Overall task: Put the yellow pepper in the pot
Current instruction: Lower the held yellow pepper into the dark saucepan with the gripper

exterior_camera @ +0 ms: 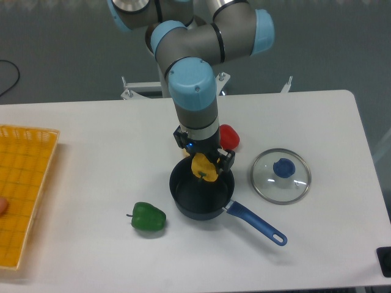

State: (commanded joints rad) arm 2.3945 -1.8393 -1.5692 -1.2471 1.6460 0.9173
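Observation:
The yellow pepper (204,168) hangs just over the far rim of the pot (202,196), a dark round saucepan whose blue handle (256,223) points toward the front right. My gripper (204,165) comes straight down from above and is shut on the yellow pepper, its dark fingers on either side of it. The pepper's lower part dips into the pot's opening. The pot's inside looks otherwise bare.
A red pepper (229,137) lies just behind the pot, partly hidden by the arm. A green pepper (148,217) sits to the pot's front left. The glass lid with a blue knob (281,175) lies to the right. A yellow basket (24,189) stands at the left edge.

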